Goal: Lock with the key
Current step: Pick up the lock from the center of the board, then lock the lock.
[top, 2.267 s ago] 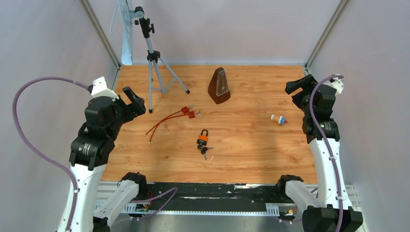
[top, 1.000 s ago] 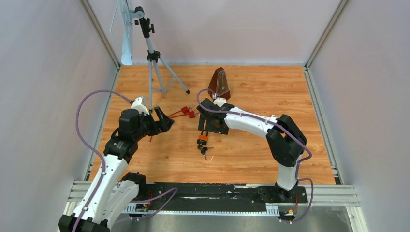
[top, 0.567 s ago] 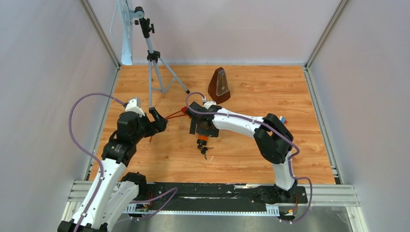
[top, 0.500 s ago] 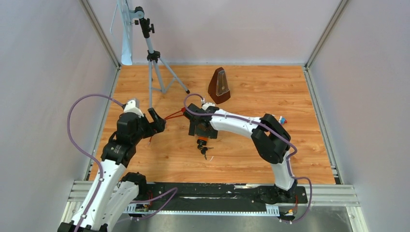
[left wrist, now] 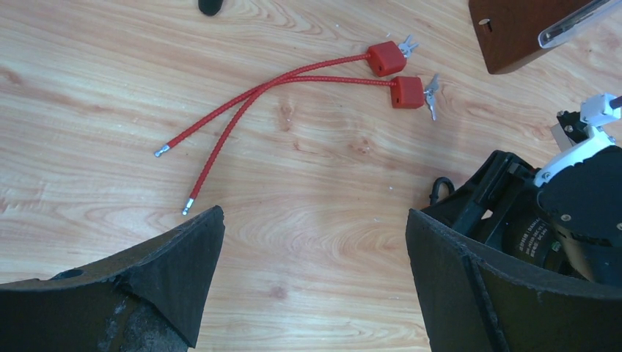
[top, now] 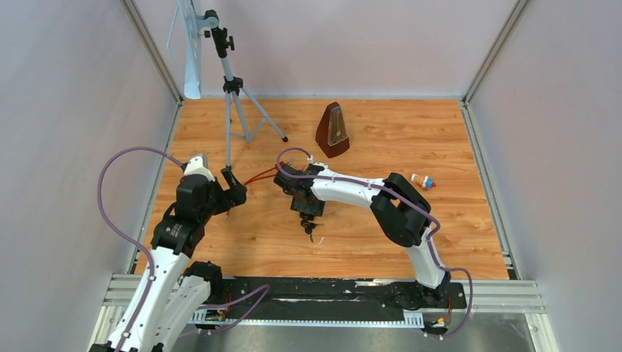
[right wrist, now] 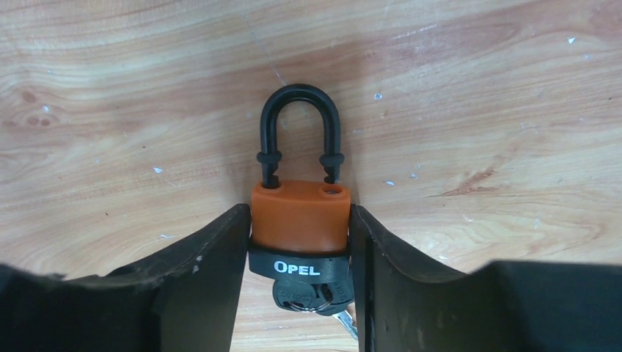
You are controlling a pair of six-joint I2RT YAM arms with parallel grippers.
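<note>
Padlock (right wrist: 299, 220) is lying flat on the tabletop (right wrist: 455, 110), right between the fingers (right wrist: 198, 279) of my right hand (right wrist: 299, 213). I am gripping it with that hand partly narrowed, each finger pressing against one side of the orange body. On the palm side of the grip, the key (right wrist: 304, 297) is sitting with its ring at the lock's black base. Whether it is fully home I cannot tell. Just past my fingertips the black shackle (right wrist: 299, 132) is arching away from the palm, only one leg going into the body. It is not latched.

My left hand (left wrist: 312, 220) is hovering over bare wood, off to the left of the right hand. It is standing wide and holding nothing. Just beyond its fingertips the loose ends of two red cords (left wrist: 279, 81) are lying, and the cords are running away from the hand to their red plugs. My right arm (left wrist: 557, 220) is showing close beside the finger that faces the other hand.

Farther out, past both hands, a brown metronome (top: 333, 130) is standing upright. A tripod (top: 233, 88) is standing beyond the left hand, toward the far edge. A small toy (top: 422, 181) is lying well apart from the right hand, off to its right.
</note>
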